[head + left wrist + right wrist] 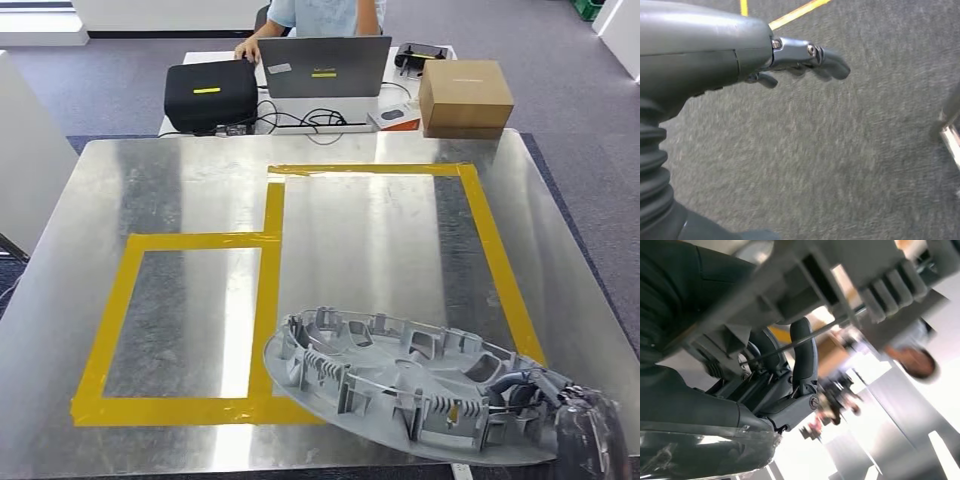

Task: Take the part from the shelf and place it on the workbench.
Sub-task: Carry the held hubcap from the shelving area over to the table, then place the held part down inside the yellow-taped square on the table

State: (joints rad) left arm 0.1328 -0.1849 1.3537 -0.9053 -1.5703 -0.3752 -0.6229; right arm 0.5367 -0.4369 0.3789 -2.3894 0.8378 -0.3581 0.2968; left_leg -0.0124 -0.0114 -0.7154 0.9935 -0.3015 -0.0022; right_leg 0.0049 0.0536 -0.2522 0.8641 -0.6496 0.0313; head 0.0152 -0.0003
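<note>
The brushed-metal counter (189, 180), marked with yellow tape rectangles (268, 260), is cut off at the near edge in the head view. The large grey ribbed plastic part (392, 375), oval and dish-like, is seen tilted over the counter's near right side, overlapping the tape corner; whether its low edge touches the metal cannot be told. Its right end is gripped by the right robot hand (562, 400), which is half cropped at the frame corner. In the right wrist view the dark fingers (804, 357) are shown curled up through the part's ribbing, but the background is blurred and overexposed. The left robot hand (806, 57) is shown over grey carpet (851, 165), holding nothing, fingers slightly curled and close together. Behind the counter, a grey laptop (324, 68), black case (211, 95), cardboard box (466, 95) and a person's hand (247, 48) are visible, the person cropped at the top.
</note>
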